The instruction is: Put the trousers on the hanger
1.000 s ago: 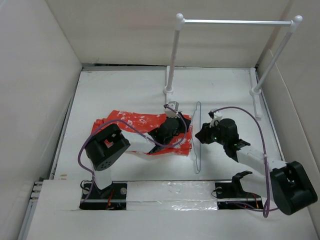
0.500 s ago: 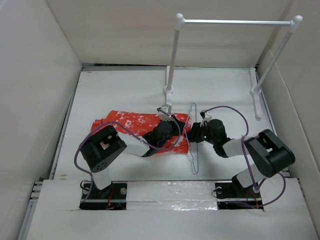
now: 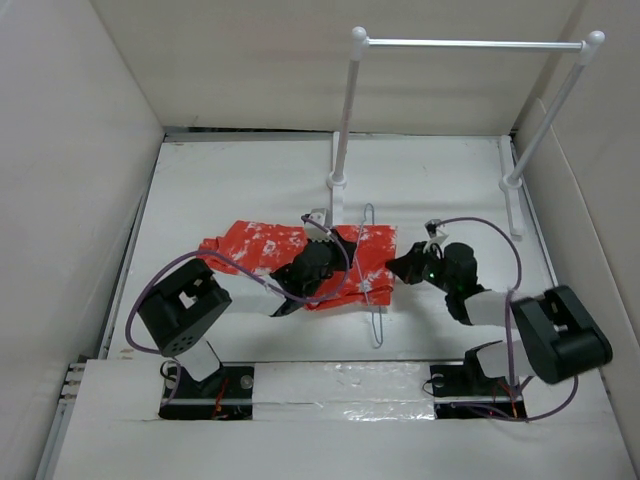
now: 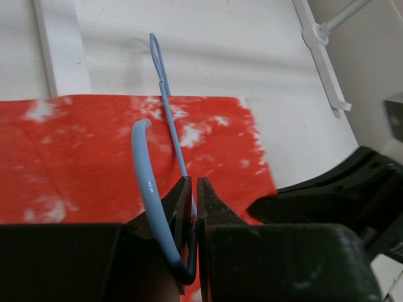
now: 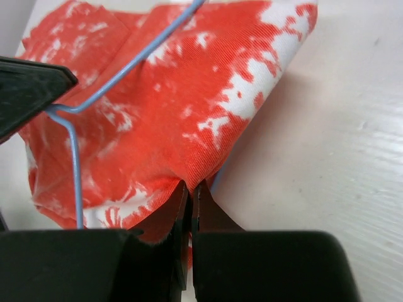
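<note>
White table (image 3: 240, 180), red speckled trousers (image 3: 255, 240) lying flat mid-surface, blue wire hanger (image 4: 167, 100) laid across the end nearer the right arm.
So the left gripper (image 4: 194, 187) has its fingers squeezed tight on the hanger wire, the right gripper (image 5: 190, 190) is pinching the trousers' corner edge, and the white rack (image 3: 345, 110) stands just behind.
</note>
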`<state>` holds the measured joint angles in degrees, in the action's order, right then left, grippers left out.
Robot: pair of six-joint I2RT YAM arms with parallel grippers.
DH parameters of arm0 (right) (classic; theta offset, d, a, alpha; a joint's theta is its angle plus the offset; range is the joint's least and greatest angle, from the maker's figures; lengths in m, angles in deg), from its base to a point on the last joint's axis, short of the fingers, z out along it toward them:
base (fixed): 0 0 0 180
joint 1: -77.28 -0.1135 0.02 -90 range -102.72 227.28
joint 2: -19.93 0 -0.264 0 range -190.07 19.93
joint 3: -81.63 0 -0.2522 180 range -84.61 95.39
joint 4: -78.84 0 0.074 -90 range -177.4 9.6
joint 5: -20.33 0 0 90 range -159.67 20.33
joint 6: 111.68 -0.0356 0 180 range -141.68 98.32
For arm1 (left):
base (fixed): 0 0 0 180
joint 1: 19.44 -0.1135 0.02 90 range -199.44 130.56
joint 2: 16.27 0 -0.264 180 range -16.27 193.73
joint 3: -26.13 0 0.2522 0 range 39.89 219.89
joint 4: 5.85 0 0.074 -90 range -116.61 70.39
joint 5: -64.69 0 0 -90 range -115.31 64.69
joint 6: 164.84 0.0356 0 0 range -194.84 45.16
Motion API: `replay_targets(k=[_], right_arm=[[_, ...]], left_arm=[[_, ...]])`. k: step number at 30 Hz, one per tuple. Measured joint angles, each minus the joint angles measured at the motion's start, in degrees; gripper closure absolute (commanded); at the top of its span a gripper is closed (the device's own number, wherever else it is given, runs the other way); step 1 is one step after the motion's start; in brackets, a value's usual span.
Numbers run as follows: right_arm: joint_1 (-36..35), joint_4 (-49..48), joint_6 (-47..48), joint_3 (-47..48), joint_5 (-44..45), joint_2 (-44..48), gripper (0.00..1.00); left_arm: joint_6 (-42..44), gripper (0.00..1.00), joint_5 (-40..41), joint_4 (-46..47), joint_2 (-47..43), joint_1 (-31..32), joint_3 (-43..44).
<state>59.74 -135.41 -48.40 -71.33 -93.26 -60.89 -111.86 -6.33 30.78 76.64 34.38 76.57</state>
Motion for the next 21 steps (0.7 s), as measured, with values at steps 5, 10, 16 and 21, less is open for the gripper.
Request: replay_targets(k=[5,10,16,21], right_arm=[[2.84,13.92,4.87,0.02,1.25,16.50,1.00],[7.72,29.05,9.86,-0.07,3.65,31.93,1.00],[16.74,40.63,13.42,-0.07,6.49,42.66,1.00],[18.49,43.23,15.19,0.07,7.61,41.44,1.00]], left_arm=[[1.38,1.00,2.03,-2.12,-3.54,-0.31,-2.27],[2.34,1.00,4.07,-4.39,-6.27,-0.31,-3.67],[4.02,1.00,6.60,-8.72,-11.28,-0.31,-5.40],[5.05,1.00,7.15,-11.91,-14.75,-0.31,-6.25]])
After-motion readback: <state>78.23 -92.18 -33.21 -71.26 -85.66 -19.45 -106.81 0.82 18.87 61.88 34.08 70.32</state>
